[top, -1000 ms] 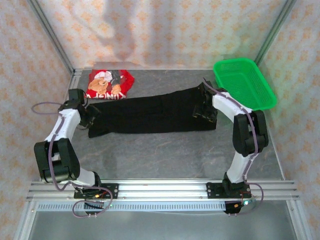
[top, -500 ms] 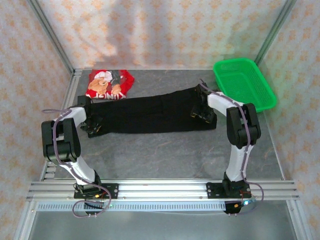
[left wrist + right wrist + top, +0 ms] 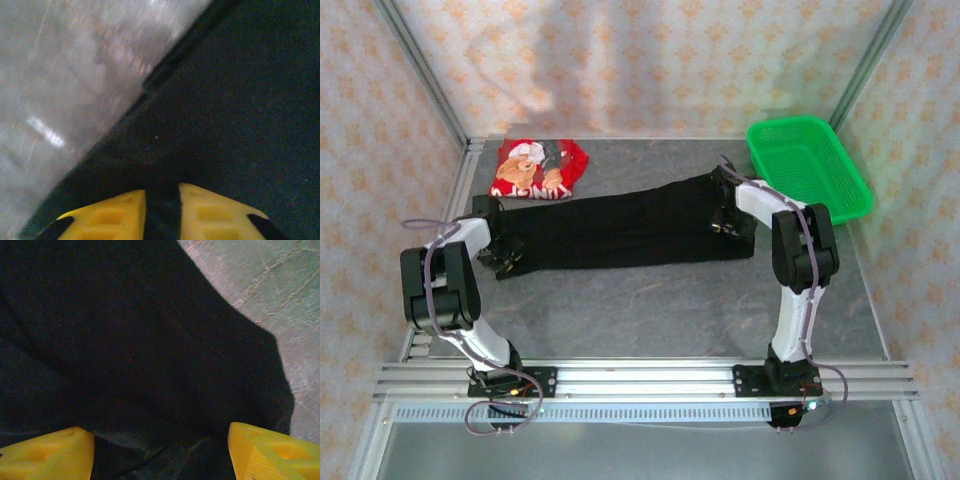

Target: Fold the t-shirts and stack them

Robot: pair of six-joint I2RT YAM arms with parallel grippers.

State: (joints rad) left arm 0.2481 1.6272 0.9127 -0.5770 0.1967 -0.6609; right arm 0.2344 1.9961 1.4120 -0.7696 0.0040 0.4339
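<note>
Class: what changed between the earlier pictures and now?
The left arm folded in, left claw shifting slightly toward the near edge on the large black cloth t-shirt. The right claw, open over the shirt's other end, the small red printed t-shirt and the green plastic mesh basket stayed put.

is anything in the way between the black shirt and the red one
Nothing visible. The red shirt lies just behind the black shirt's left end, and the green basket sits clear at the far right.
</note>
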